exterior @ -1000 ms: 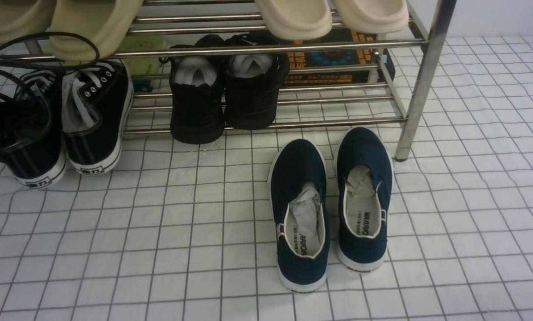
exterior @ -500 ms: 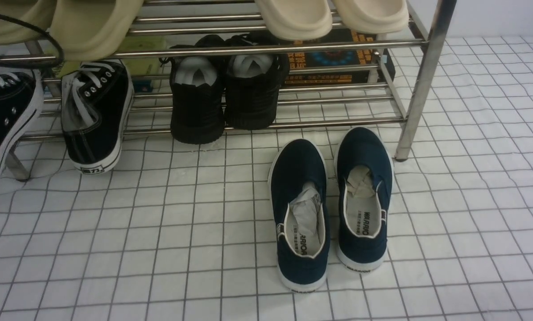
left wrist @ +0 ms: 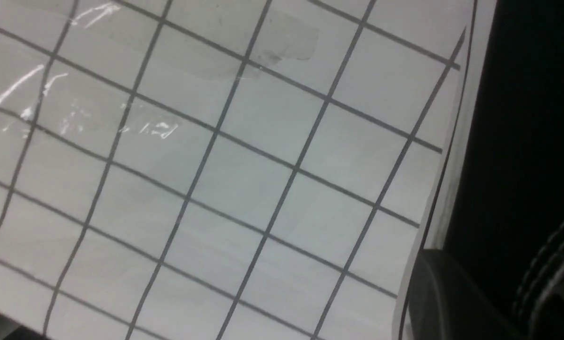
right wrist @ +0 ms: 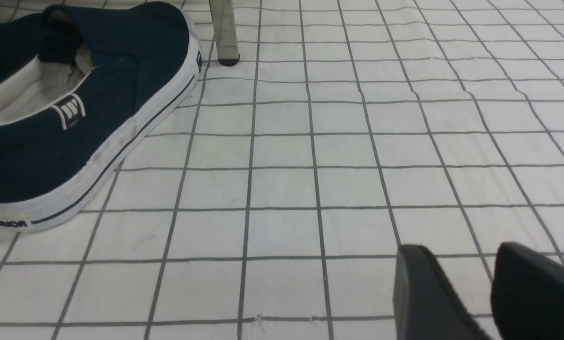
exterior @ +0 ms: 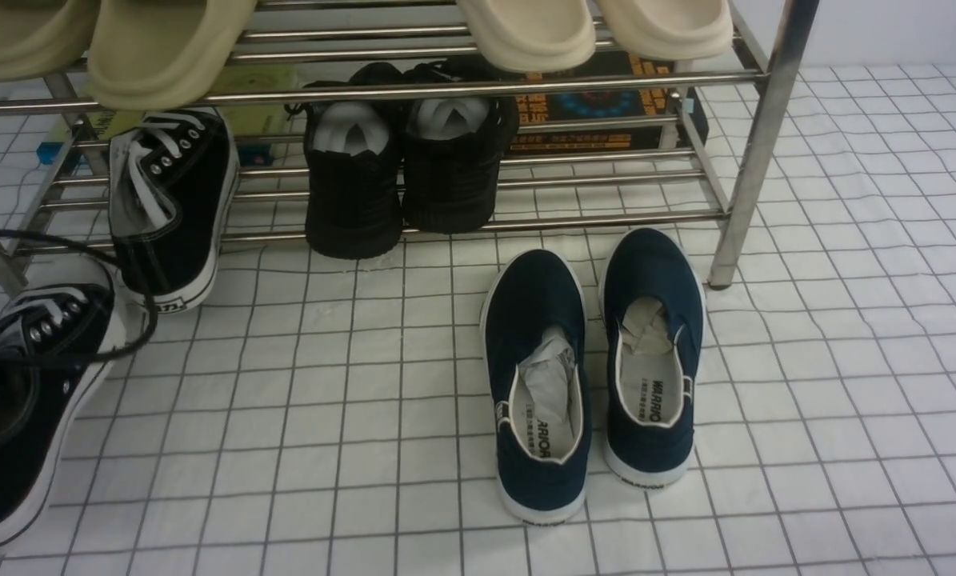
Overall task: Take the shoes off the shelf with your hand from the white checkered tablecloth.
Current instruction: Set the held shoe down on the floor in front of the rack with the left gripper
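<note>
**Black canvas sneaker in left gripper's hold, its mate on the chrome rack**

The left gripper (left wrist: 447,264) is closed on one black canvas sneaker (exterior: 54,384), which is in front of the rack's left end; whether its sole touches the checkered tablecloth (exterior: 318,432) cannot be told. The matching sneaker (exterior: 178,212) sits on the lower tier of the chrome rack (exterior: 606,220), heel jutting past the front tube. Also on that tier is a pair of black knit shoes (exterior: 402,176), pale material showing in their openings. The upper tier bears olive clogs (exterior: 158,56) at left and cream clogs (exterior: 534,32) at right. On the tablecloth stand navy slip-ons (exterior: 594,360), crumpled paper (exterior: 550,376) in each, printed insoles (exterior: 654,392) below it. The right gripper (right wrist: 461,255) has its fingers apart, holding nothing.
</note>
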